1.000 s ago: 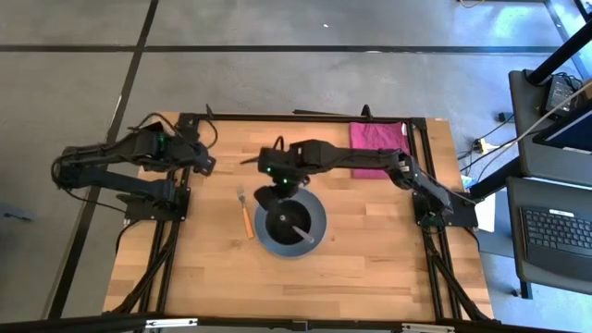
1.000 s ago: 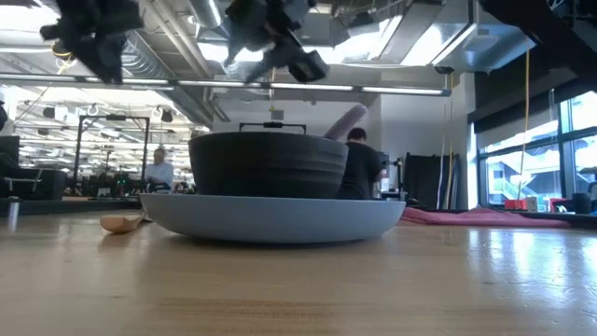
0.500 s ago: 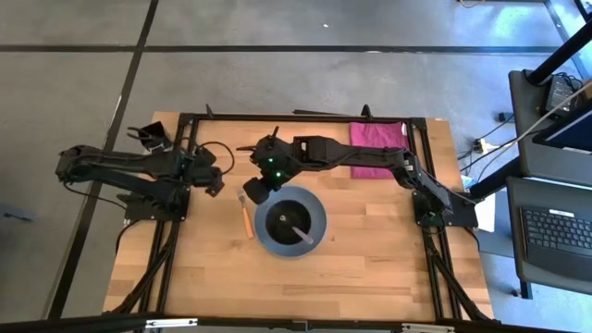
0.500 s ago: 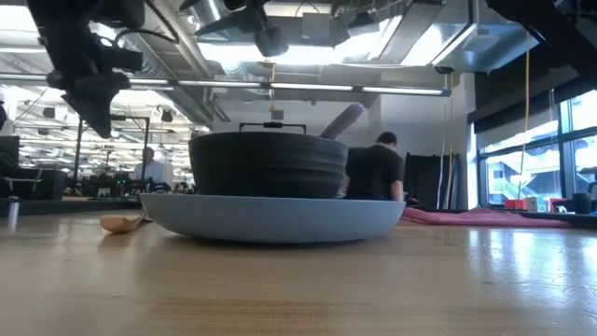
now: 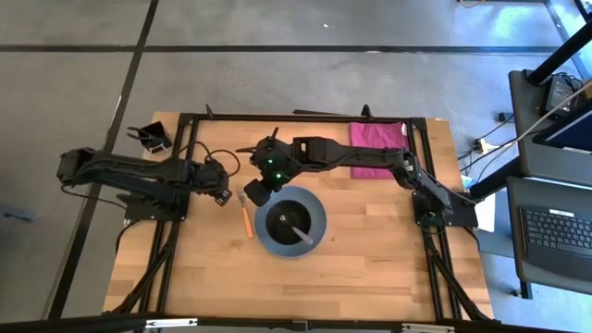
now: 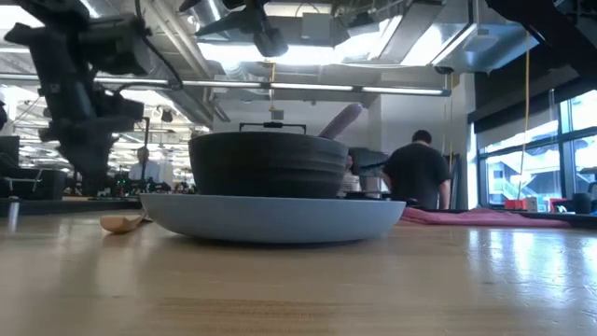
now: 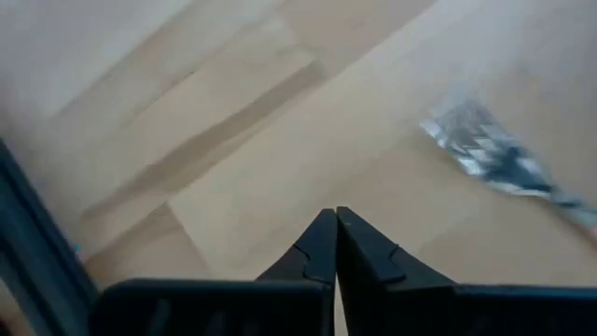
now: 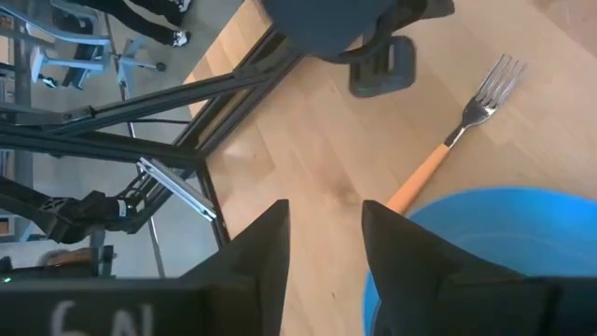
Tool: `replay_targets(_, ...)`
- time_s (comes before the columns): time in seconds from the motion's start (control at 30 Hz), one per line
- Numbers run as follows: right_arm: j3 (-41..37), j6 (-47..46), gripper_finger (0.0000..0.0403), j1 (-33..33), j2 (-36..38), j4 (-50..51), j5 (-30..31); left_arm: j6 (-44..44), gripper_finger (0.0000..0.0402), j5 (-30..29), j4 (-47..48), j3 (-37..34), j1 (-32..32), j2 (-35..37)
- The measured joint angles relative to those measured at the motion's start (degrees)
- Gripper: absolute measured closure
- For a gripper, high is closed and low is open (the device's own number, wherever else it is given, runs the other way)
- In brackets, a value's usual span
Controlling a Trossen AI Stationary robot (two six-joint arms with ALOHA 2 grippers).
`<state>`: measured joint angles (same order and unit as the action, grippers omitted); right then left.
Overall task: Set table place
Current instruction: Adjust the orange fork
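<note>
A grey-blue plate lies at the table's middle with a black bowl on it. A purple-handled spoon leans in the bowl. The orange-handled fork lies flat on the wood just left of the plate, tines toward the far edge. My left gripper is shut and holds nothing. It hangs a little left of the fork's tines, fingers pointing down at bare wood. My right gripper hovers open above the plate's far-left rim, beside the fork.
A pink cloth lies at the table's far right corner. A small black holder stands at the table's far left corner. The black frame edges the tabletop. Bare wood stretches along the near edge. People stand in the room behind.
My left gripper has moved a little toward the table's right and near edge, coming down close to the fork's tines. My right gripper has risen off the bowl and shifted a little left, then held still. Plate, bowl, spoon and fork have stayed put.
</note>
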<state>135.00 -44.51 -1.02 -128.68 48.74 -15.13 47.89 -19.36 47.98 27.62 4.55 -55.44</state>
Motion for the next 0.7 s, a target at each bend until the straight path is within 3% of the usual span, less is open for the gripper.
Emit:
replay_targets(0.2,0.0,0.0,0.0266,0.04,0.0,0.31,-0.01,-1.22,0.0401,1.97,-5.33,-2.86,3.38,-0.01)
replay_targets(0.4,0.0,0.02,0.0266,0.04,0.0,0.33,-0.03,-3.44,0.0401,7.06,-17.55,-6.3,6.27,-0.06)
replay_targets(0.7,0.0,0.02,0.0266,0.2,0.0,0.36,-0.03,-5.06,0.04,6.76,-19.31,-6.69,10.05,-0.06)
